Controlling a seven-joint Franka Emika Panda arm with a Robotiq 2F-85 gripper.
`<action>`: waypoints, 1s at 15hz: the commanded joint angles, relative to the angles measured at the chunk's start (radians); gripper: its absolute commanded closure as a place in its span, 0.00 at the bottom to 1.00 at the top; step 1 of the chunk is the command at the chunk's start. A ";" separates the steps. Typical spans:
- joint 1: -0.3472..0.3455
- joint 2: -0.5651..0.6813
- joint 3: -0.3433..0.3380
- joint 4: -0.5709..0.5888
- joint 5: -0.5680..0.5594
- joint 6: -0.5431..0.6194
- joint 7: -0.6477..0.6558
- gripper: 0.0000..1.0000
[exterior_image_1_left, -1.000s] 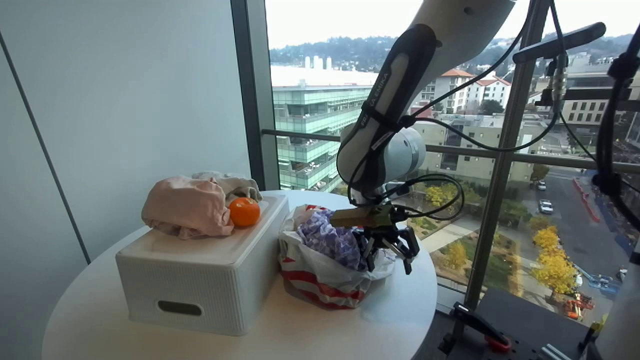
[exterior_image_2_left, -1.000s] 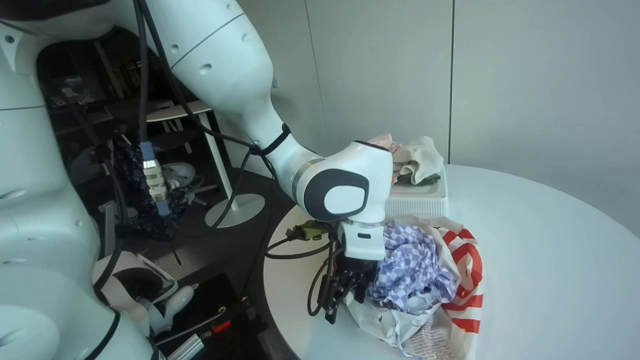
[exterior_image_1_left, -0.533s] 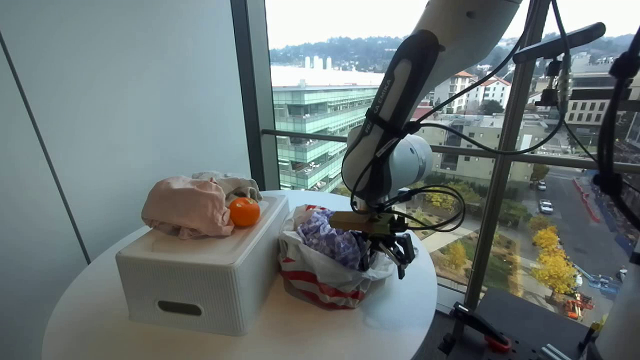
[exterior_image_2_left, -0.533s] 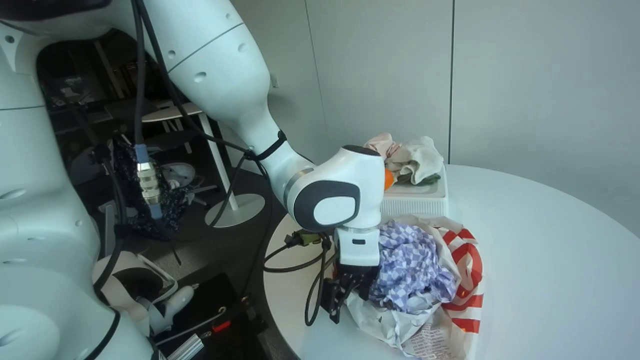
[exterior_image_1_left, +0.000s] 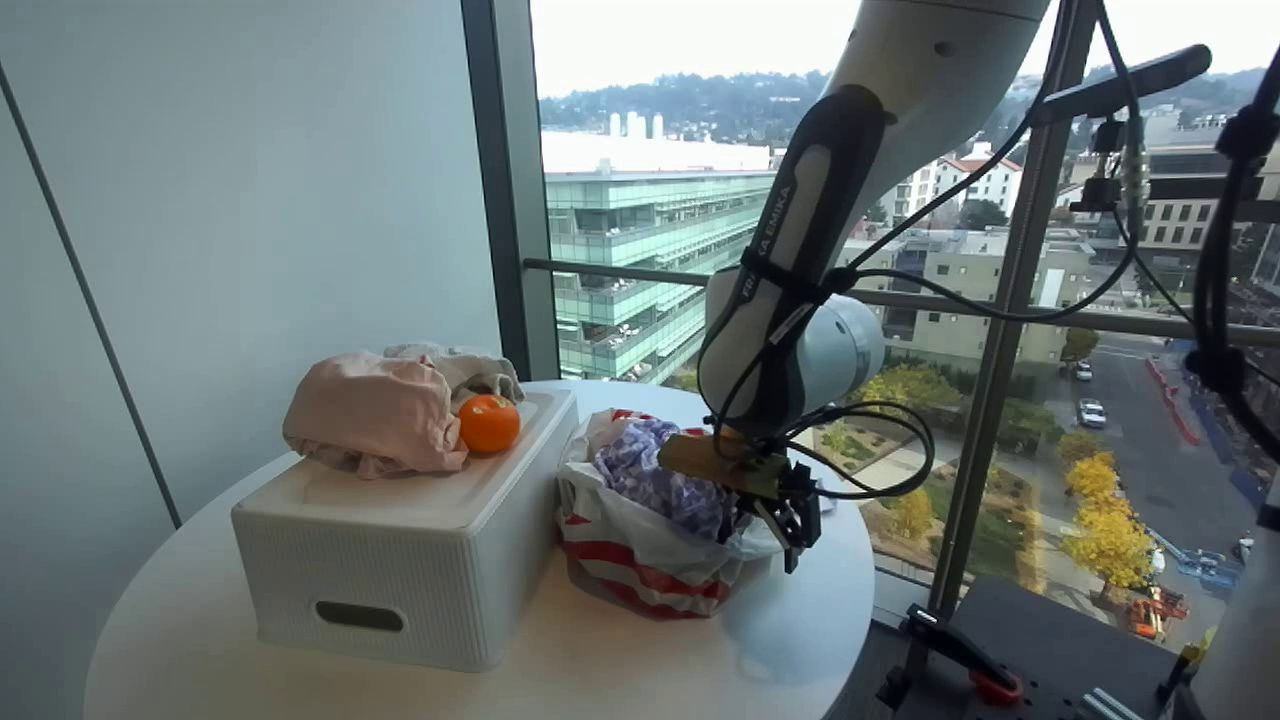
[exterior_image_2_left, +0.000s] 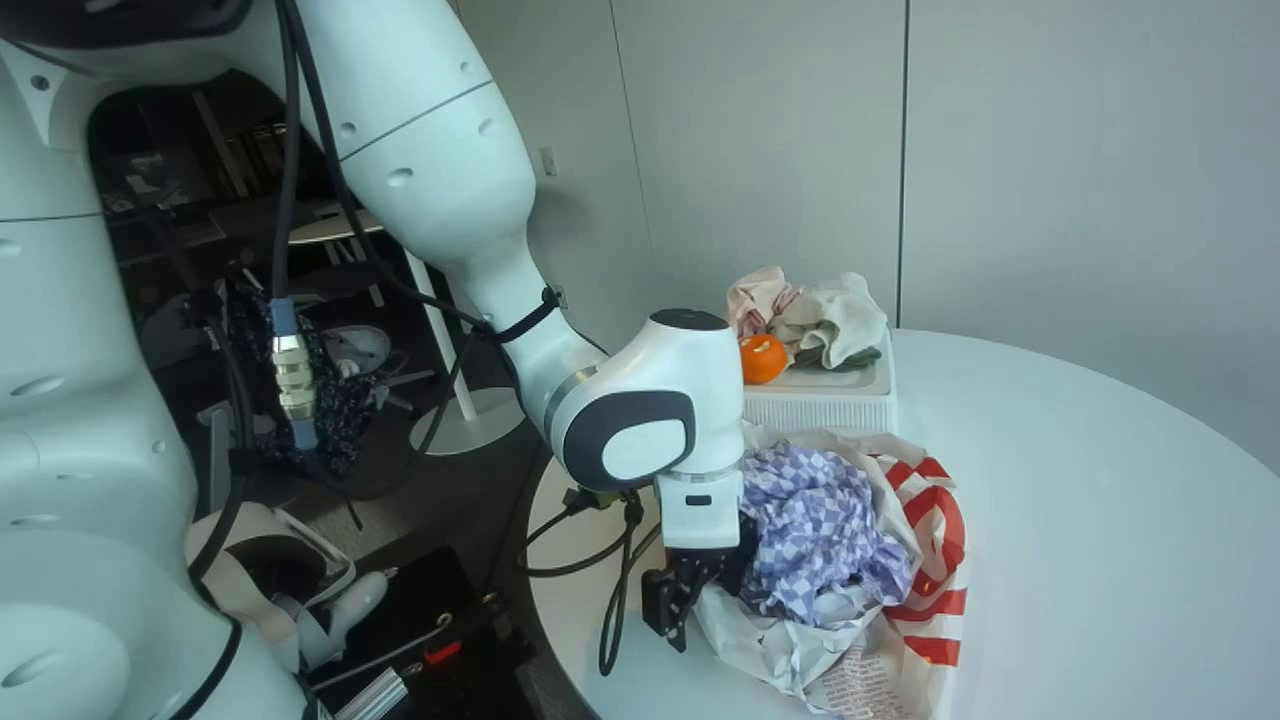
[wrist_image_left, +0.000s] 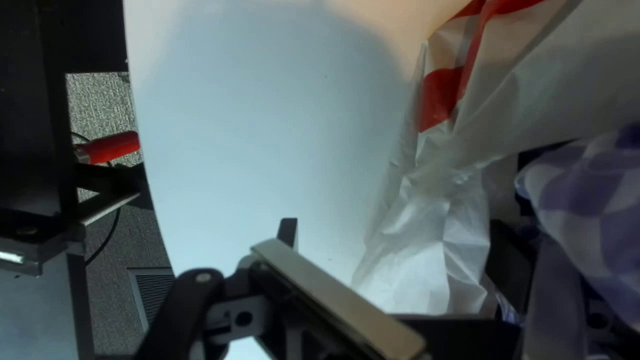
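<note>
A white plastic bag with red stripes (exterior_image_1_left: 640, 575) stands on the round table, stuffed with a purple-and-white checked cloth (exterior_image_2_left: 815, 530). My gripper (wrist_image_left: 397, 235) straddles the bag's side wall with its jaws wide apart. In the wrist view the left finger is outside the bag, over the table. The other finger is inside, dark against the checked cloth (wrist_image_left: 590, 200), and partly hidden. Crumpled white film of the bag (wrist_image_left: 415, 250) lies between the fingers without being pinched. In both exterior views the gripper is tilted, low at the bag's edge, with its inner finger mostly hidden.
Beside the bag is a white ribbed box (exterior_image_1_left: 380, 560) bearing a pink cloth (exterior_image_1_left: 375, 410), a pale cloth (exterior_image_2_left: 840, 315) and an orange fruit or tomato (exterior_image_1_left: 489, 423). The table edge curves close to the gripper. A red-handled clamp (wrist_image_left: 110, 147) lies beyond it.
The gripper and wrist have sunk and tilted at the bag's edge, shifting left in an exterior view and uncovering the orange item there. The bag and cloth look unmoved.
</note>
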 joint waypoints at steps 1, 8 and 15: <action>0.039 -0.012 -0.040 -0.027 -0.025 0.066 0.042 0.38; 0.088 -0.018 -0.122 -0.018 -0.128 0.049 0.117 0.91; 0.098 -0.044 -0.130 -0.001 -0.163 -0.003 0.133 0.98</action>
